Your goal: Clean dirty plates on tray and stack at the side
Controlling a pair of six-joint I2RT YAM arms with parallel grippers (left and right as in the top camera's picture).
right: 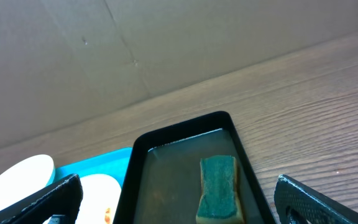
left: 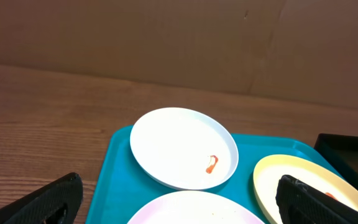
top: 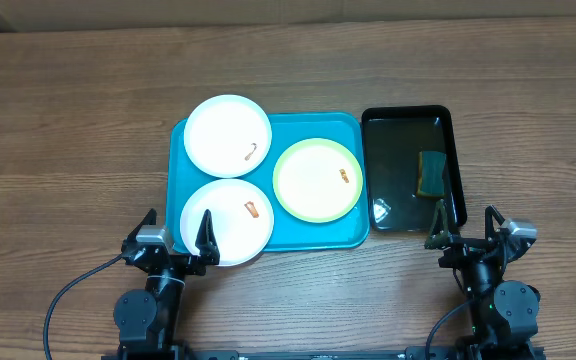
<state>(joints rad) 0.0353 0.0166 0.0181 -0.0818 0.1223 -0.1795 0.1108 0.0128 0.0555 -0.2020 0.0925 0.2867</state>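
Three plates lie on the turquoise tray. A white plate with a small orange smear sits at the far left, and it also shows in the left wrist view. A second white plate with a brown smear lies at the near left, overhanging the tray's front rim. A plate with a yellow-green rim lies to the right, smeared too. My left gripper hovers open just in front of the near white plate, holding nothing. My right gripper stands open and empty at the near end of the black basin.
A black basin holding water stands right of the tray, with a green-and-yellow sponge lying in it; the sponge lies ahead of the right gripper. Wooden tabletop surrounds everything. A brown cardboard wall rises behind the table.
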